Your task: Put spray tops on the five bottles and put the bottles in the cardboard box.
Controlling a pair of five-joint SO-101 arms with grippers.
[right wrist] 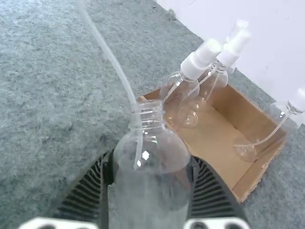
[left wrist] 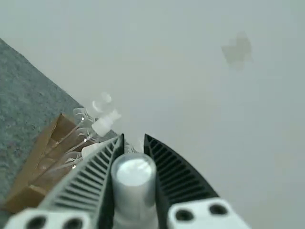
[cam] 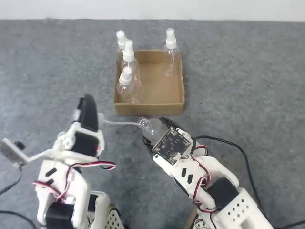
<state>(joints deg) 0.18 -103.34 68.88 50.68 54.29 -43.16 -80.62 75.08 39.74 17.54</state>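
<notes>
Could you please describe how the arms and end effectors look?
The left arm and right arm are white plastic with black motors and red, black and white wires. The left end effector and right end effector have black ribbed fingers.

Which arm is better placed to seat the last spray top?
Left: left gripper holds the spray top, its tube already in the neck of the bottle, which the right gripper grips.

High camera, two wrist cameras
The high and right wrist cameras face the shallow brown cardboard box [cam: 148, 109]; wrist views sit close.
</notes>
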